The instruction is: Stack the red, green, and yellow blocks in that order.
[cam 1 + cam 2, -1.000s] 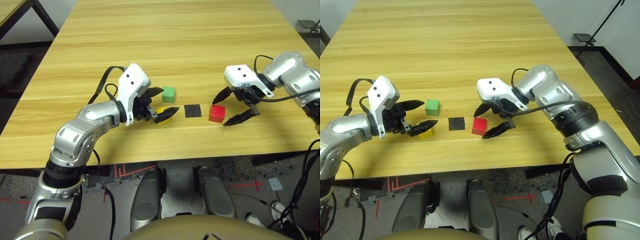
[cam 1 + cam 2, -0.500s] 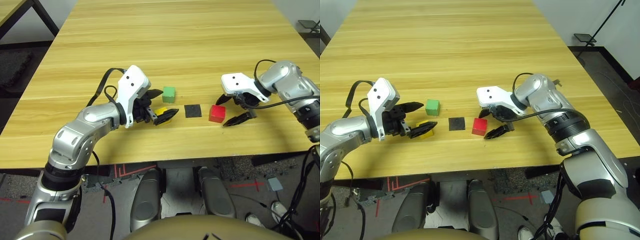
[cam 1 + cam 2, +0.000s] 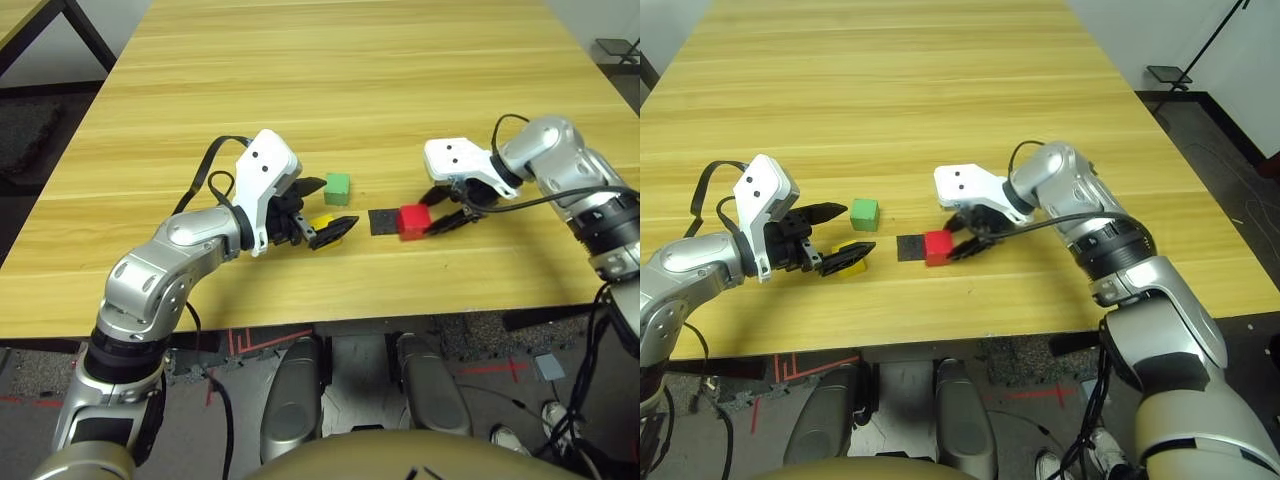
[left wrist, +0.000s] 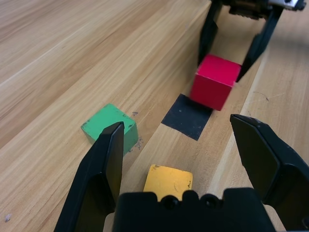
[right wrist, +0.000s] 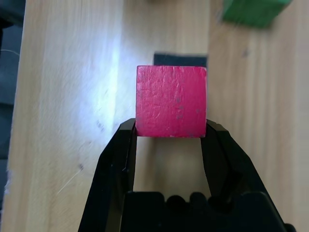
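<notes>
Red block (image 3: 412, 221) sits clamped between the two black fingers of the right tool (image 3: 952, 243), at the right edge of the flat black pad (image 3: 384, 221); whether it rests on the wood or hangs just above it cannot be told. The right arm reaches in from about 3 o'clock, forearm bent at the elbow and the white wrist housing lying low over the worktop (image 3: 330, 90), its fingers pointing toward 9 o'clock. The left arm comes up from about 7 o'clock, elbow raised, its wrist angled so that the left tool (image 3: 322, 208) points toward 3 o'clock with its fingers spread wide and gripping nothing. The surface is pale wood planking with long grain lines; beyond its edges lie dark floor, a black table leg at 11 o'clock, and red tape marks on the ground near 6 o'clock. The yellow block (image 4: 168, 181) lies on the wood between the left tool's spread fingers, close to the nearer one. The green block (image 3: 338, 186) stands just beyond the farther finger, at about 1 o'clock from the yellow one, apart from it and from the pad.
</notes>
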Robot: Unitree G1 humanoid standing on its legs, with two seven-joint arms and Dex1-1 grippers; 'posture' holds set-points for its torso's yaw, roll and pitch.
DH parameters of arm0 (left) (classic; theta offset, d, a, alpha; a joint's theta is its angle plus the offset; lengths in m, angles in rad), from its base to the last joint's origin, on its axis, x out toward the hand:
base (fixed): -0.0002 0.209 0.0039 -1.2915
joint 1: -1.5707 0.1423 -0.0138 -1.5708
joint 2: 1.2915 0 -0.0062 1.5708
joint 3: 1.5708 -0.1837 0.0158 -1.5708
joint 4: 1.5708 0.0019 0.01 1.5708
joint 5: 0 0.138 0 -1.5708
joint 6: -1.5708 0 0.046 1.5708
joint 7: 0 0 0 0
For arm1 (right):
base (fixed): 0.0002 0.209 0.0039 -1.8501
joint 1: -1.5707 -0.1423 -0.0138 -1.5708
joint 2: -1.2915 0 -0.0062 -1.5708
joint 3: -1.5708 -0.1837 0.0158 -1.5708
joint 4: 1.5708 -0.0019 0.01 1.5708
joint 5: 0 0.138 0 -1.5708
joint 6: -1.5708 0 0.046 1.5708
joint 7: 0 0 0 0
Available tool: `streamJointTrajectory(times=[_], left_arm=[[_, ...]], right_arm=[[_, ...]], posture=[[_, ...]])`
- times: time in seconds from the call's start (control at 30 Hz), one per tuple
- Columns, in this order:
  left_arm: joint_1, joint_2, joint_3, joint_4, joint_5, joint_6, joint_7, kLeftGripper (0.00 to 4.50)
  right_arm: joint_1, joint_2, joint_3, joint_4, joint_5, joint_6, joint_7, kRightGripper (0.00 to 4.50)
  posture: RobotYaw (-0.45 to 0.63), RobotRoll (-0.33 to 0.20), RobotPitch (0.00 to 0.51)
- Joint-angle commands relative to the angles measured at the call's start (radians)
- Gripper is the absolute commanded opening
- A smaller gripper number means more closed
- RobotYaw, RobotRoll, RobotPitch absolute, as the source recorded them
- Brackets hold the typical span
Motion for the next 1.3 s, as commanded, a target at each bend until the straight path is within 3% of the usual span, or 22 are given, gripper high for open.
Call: streamJointTrajectory(times=[0.03,0.3,0.8,1.03,1.17,1.3], left_arm=[[0.003,0.004,0.002,-0.009,0.003,0.009,0.006,4.5],[0.027,0.008,0.019,-0.034,-0.005,0.02,0.024,4.5],[0.047,0.003,0.034,-0.047,-0.008,0.034,0.038,4.5],[0.018,0.011,0.028,-0.013,0.0,0.023,0.021,4.5],[-0.03,0.049,0.01,0.048,0.028,-0.016,-0.033,4.5],[-0.128,0.098,-0.041,0.164,0.084,-0.101,-0.136,4.5]], right_arm=[[-0.027,0.036,0.001,0.061,-0.032,-0.035,-0.014,2.05],[-0.057,0.099,0.002,0.148,-0.078,-0.073,-0.021,2.05],[-0.041,0.13,0.007,0.172,-0.111,-0.056,-0.011,2.05],[-0.021,0.139,-0.008,0.195,-0.106,-0.048,-0.021,4.41],[-0.048,0.123,-0.065,0.226,-0.077,-0.046,-0.041,4.46],[-0.126,0.079,-0.187,0.286,0.004,-0.058,-0.021,4.46]], posture=[[0.5,-0.254,0.15],[0.53,-0.252,0.158],[0.54,-0.25,0.178],[0.52,-0.237,0.174],[0.48,-0.215,0.157],[0.44,-0.193,0.134]])
